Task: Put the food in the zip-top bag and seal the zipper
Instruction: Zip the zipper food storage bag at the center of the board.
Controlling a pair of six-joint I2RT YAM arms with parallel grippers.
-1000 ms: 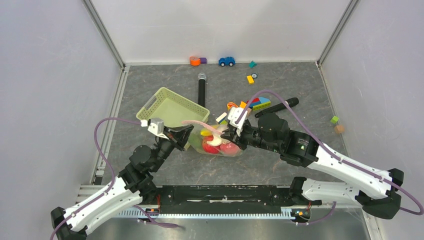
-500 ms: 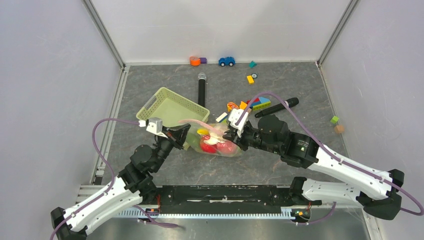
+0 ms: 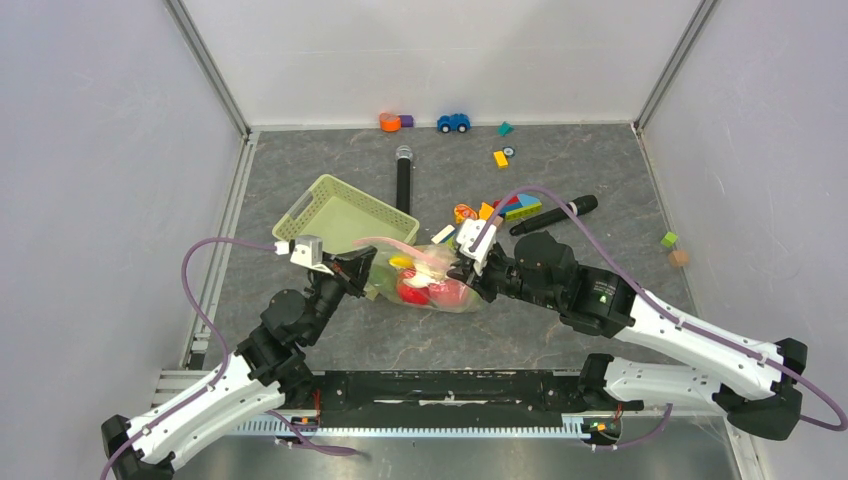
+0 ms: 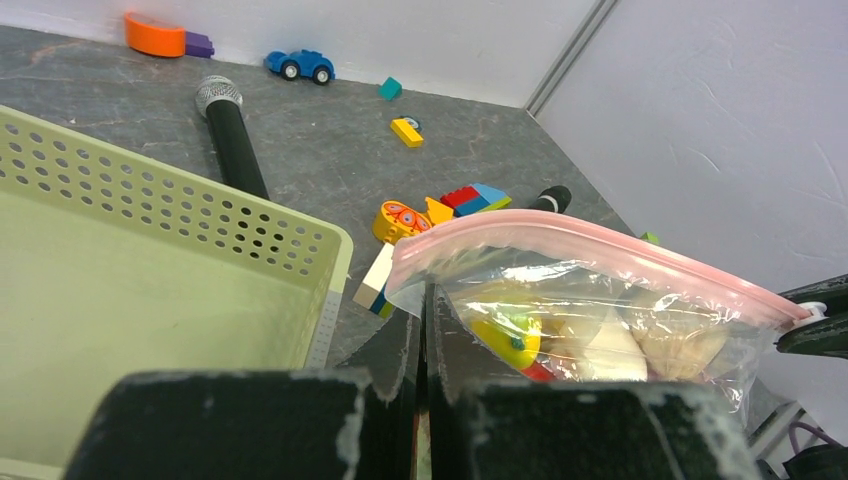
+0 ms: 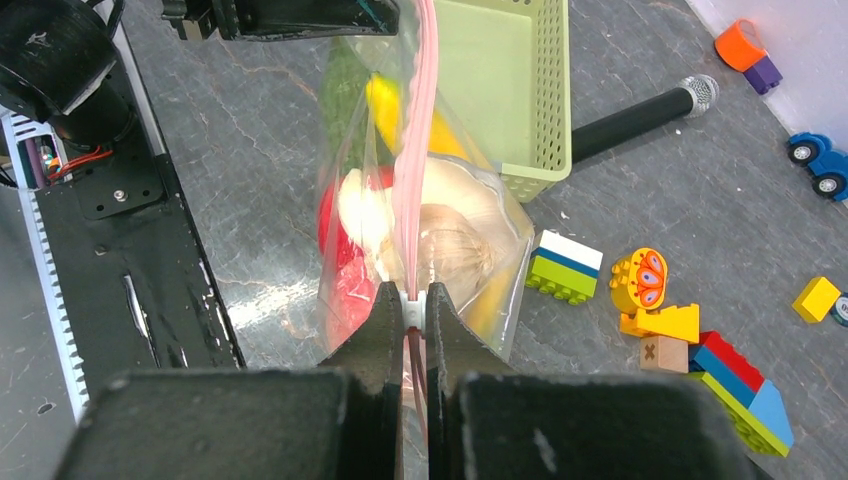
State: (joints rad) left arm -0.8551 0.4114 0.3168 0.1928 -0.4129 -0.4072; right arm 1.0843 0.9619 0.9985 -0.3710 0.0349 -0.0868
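The clear zip-top bag (image 3: 430,285) hangs between my two grippers, with the toy food inside: a red tomato (image 3: 415,293), a yellow banana (image 4: 507,336), a green vegetable (image 5: 345,95) and pale pieces (image 5: 450,245). Its pink zipper strip (image 4: 600,250) runs along the top edge. My left gripper (image 3: 362,262) is shut on the bag's left corner (image 4: 425,300). My right gripper (image 3: 468,262) is shut on the white zipper slider (image 5: 414,308) at the strip's right end, with the strip (image 5: 412,200) stretched straight away from it.
The pale green basket (image 3: 340,215) stands just left and behind the bag. Two black microphones (image 3: 404,180) (image 3: 553,214) lie behind. Building blocks (image 3: 515,207), a butterfly toy (image 5: 640,280), a blue toy car (image 3: 453,122) and an orange piece (image 3: 390,122) are scattered at the back.
Both grippers and the bag barely moved; the bag stays pinched at both ends, with the zipper strip stretched between them.
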